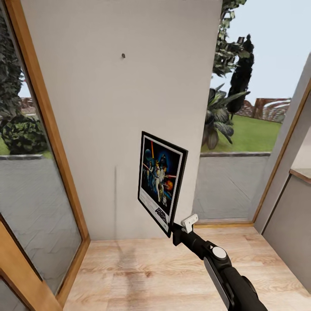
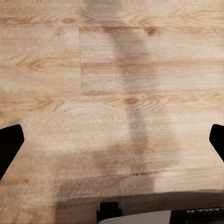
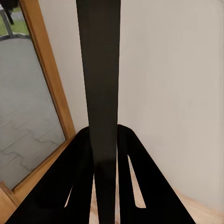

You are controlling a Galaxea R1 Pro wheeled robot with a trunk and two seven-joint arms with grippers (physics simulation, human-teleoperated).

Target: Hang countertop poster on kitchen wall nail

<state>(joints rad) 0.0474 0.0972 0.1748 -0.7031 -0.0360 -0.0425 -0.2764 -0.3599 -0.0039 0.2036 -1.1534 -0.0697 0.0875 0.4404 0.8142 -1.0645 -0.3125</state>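
Note:
The poster (image 1: 160,181), black-framed with dark blue Star Wars art, stands upright in the air before the pale wall (image 1: 108,129). My right gripper (image 1: 174,230) is shut on its lower corner. In the right wrist view the poster (image 3: 100,93) shows edge-on as a black strip pinched between the two fingers (image 3: 133,186). A wall nail (image 1: 123,55), a tiny dark peg, sticks out of the wall well above and to the left of the poster. My left gripper (image 2: 112,137) is open over the wooden floor (image 2: 112,70), its fingertips (image 2: 9,140) spread wide with nothing between them.
Tall glass panes in wooden frames (image 1: 43,108) flank the wall panel on both sides, with a garden outside. A grey cabinet with a counter edge (image 1: 300,172) stands at the right. Light wooden floor (image 1: 142,268) runs up to the wall.

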